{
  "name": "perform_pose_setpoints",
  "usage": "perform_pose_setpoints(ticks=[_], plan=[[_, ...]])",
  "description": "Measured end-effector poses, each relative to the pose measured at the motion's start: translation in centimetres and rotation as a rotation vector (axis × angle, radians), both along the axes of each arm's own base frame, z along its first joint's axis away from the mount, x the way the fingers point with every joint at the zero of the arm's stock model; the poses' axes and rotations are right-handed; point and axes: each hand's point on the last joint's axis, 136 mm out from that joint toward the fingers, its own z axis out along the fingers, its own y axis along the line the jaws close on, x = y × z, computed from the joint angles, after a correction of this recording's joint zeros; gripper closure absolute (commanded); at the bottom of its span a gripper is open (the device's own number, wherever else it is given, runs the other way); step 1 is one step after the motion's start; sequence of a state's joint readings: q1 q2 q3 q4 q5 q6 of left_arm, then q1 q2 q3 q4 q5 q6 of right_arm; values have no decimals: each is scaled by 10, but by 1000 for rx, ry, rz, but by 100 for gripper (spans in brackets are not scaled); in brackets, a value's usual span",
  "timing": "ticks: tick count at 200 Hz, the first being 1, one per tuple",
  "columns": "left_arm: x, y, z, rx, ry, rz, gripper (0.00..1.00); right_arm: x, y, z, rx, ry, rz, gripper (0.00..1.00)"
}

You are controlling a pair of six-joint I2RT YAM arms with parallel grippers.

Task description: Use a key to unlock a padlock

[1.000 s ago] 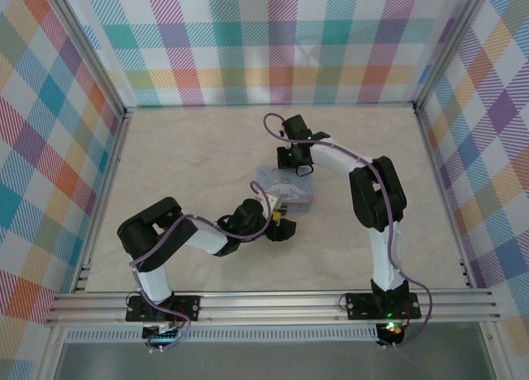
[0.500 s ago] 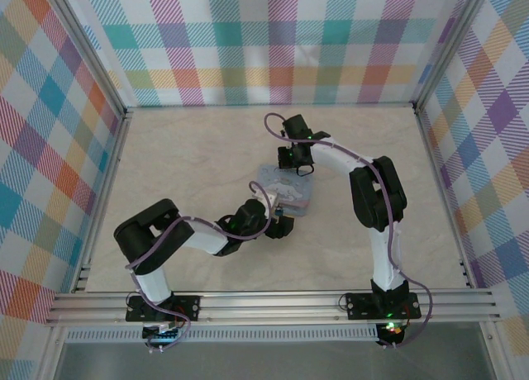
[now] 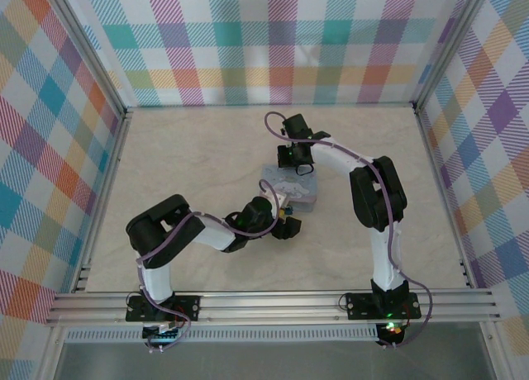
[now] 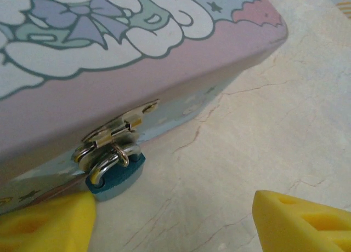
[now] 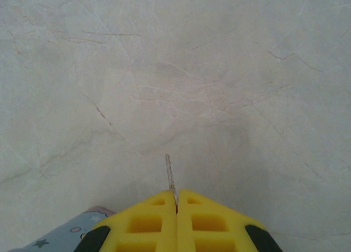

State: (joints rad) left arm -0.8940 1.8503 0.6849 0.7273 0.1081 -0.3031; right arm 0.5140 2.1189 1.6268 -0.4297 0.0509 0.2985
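At mid-table, on the near wall of the tin point(image 3: 296, 190): one small blue padlock point(image 4: 115, 178), hung from the clasp point(image 4: 123, 126); left claw point(image 4: 173, 224) spread apart before it, seemingly about to steady it; right claw point(image 5: 176, 201) pinched on the key point(image 5: 170, 172) beyond the tin, to be brought round next.

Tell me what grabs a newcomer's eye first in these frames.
The pale cartoon-printed tin box sits in the middle of the marbled table, with a small teal-blue padlock hanging from its metal hasp. At the tin's far side, the right gripper is shut on a thin metal key.
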Motion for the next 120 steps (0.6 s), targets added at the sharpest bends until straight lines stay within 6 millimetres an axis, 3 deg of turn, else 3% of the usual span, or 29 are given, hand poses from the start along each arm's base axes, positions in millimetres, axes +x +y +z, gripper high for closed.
perform_pose_setpoints(ticks=[63,120], plan=[[-3,-10,9,-91,45,-34,27,-2,2,-1,1,5,7,100],[3,2,5,-50,30,56,24,-4,-5,4,-27,-5,-7,100]])
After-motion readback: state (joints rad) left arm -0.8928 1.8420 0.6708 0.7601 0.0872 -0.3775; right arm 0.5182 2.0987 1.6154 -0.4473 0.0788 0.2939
